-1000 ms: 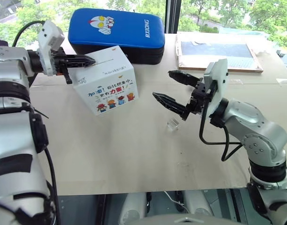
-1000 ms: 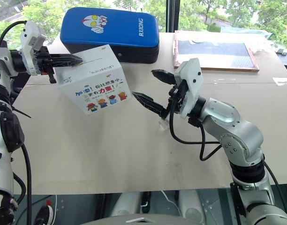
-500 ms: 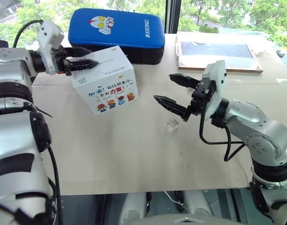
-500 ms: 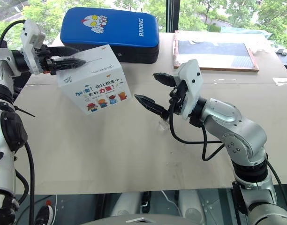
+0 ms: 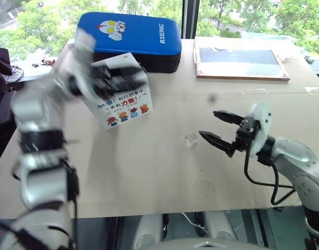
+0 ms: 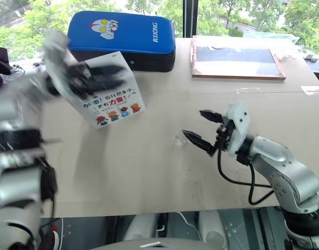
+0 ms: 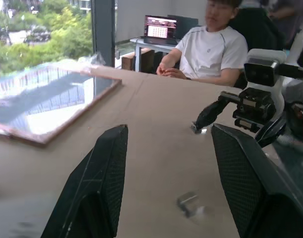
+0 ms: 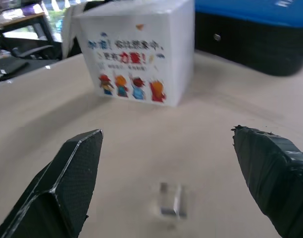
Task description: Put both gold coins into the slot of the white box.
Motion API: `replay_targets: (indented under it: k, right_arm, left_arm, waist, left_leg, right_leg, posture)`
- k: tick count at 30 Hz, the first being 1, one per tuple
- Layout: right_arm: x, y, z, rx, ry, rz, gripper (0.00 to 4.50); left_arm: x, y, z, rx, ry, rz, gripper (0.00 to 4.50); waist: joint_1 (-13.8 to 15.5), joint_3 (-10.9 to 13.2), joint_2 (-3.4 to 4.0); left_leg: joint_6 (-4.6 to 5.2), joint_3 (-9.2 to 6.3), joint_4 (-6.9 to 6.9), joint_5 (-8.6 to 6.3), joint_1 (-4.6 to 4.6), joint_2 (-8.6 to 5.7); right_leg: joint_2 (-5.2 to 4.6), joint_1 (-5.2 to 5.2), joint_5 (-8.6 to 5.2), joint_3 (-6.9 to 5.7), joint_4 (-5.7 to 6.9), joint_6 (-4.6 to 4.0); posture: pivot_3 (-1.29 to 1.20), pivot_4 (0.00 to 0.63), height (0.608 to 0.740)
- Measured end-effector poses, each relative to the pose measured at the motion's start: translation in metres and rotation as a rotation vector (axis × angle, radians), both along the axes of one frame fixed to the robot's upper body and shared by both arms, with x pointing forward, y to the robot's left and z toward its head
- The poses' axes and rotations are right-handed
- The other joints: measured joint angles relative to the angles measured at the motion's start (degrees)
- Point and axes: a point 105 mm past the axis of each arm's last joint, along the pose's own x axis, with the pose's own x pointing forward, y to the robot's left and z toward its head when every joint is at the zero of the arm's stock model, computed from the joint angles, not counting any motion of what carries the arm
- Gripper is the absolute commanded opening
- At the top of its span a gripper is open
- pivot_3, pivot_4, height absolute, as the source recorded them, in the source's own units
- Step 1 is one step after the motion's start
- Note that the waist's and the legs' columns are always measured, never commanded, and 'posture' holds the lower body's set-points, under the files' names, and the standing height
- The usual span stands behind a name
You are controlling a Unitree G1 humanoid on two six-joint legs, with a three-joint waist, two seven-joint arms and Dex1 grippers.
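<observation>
Both pincers are spread and empty. The white box (image 5: pixel 125 101) sits well ahead of my right pincer (image 5: pixel 207 124) and beside my left pincer (image 7: pixel 167 144). I cannot tell where the 2 gold coins lie. I'd expect them thin and slippery, so pinch across the rim.

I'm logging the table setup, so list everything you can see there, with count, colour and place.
white box: one, white with cartoon children, table's left rear.
blue padded case: one, blue, behind the box.
clear plastic piece: one, transparent, mid-table, in front of the right gripper.
framed board: one, wood-edged, right rear.
table: one, light tan.
person: one, white shirt, seated beyond the table.
left gripper: black, open.
right gripper: black, open, above the table.
</observation>
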Motion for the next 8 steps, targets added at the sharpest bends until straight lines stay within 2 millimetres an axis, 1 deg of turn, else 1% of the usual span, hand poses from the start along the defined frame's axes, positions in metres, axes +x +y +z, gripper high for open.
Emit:
replay_targets:
  k: [2,3,5,7,8]
  right_arm:
    - [0.000,-0.005,-0.009,-0.006,0.021,-0.018,4.50]
    - [-0.002,-0.011,-0.020,-0.018,0.034,-0.037,4.50]
    - [-0.009,-0.021,-0.042,-0.043,0.075,-0.063,4.50]
    - [-0.011,-0.027,-0.059,-0.073,0.100,-0.075,4.50]
    - [-0.012,-0.029,-0.064,-0.085,0.101,-0.072,4.50]
  left_arm:
    - [-0.007,-0.004,-0.032,0.028,0.087,0.041,2.68]
    - [-0.014,-0.004,-0.056,0.074,0.100,0.127,2.68]
    - [-0.023,-0.007,-0.085,0.088,0.094,0.249,2.68]
    - [-0.028,-0.003,-0.108,0.135,0.112,0.318,2.68]
    - [-0.030,0.000,-0.115,0.156,0.111,0.345,2.68]
  waist:
    - [-0.18,0.05,-0.09]
    - [-0.12,0.02,-0.08]
    - [0.47,-0.07,0.05]
    - [0.83,-0.05,0.04]
    - [0.93,-0.02,0.07]
  left_leg:
    - [0.01,-0.04,0.00,-0.01,0.07,0.01]
    - [0.02,-0.03,-0.02,-0.01,0.23,0.01]
    - [0.05,0.01,-0.16,-0.04,0.87,0.01]
    - [0.02,-0.04,-0.16,-0.02,1.02,0.02]
    - [0.00,-0.02,-0.16,-0.01,1.26,0.03]
  right_leg:
    - [0.09,0.00,0.01,0.00,0.16,-0.02]
    - [0.08,0.04,0.02,0.03,0.24,-0.04]
    - [0.06,0.66,-0.01,0.06,0.17,-0.07]
    - [0.15,0.84,0.01,0.03,0.10,-0.14]
    - [0.17,1.12,0.00,0.01,0.02,-0.29]
  posture:
    - [0.00,0.150,0.740]
    - [0.00,0.150,0.740]
    - [0.00,0.150,0.740]
    - [0.00,0.150,0.740]
    - [0.00,0.150,0.740]
